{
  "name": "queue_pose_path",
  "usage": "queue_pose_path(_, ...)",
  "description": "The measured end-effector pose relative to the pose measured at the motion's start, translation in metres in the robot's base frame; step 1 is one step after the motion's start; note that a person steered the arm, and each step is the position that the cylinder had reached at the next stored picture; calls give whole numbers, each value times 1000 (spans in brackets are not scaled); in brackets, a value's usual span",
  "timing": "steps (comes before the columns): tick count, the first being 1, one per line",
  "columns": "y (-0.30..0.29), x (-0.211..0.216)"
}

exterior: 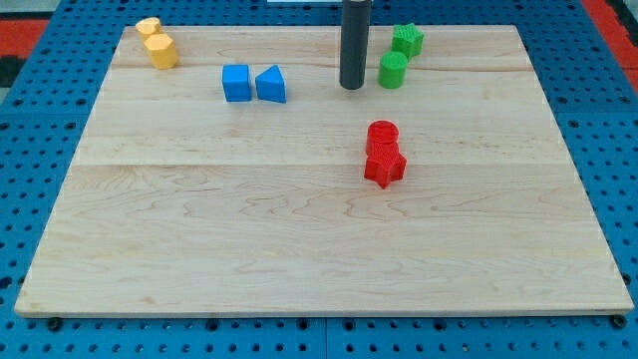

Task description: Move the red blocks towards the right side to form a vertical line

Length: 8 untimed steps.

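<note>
Listing what stands on the pale wooden bench (199, 249): my tip (352, 87), the end of a straight dark rod, rests toward the view's top, just left of a green cylinder block (393, 70), with a green star-shaped block (407, 40) above that. No gripper is fitted, so there is nothing to report as spread or pinching.

- Task items: a red cylinder block (382, 136) and a red star-shaped block (385, 166), touching, already stacked top-to-bottom slightly right of centre, below my tip.
- Others: a blue cube (236, 83) and a blue wedge-shaped block (271, 84), side by side at the left; two yellow blocks (157, 43) at the top-left corner.

Risks, as I judge them: an off-centre push could spin the star or split the pair; leaving carelessly could clip the green cylinder.

Room: open board lies right of the reds up to the right edge; overshoot could tip them off.
</note>
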<state>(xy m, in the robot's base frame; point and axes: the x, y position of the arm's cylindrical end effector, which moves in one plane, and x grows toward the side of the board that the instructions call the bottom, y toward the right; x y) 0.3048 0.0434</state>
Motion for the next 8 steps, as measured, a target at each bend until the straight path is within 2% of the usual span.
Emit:
queue_pose_path(1, 43, 0)
queue_pose_path(4, -19, 0)
queue_pose_path(8, 24, 25)
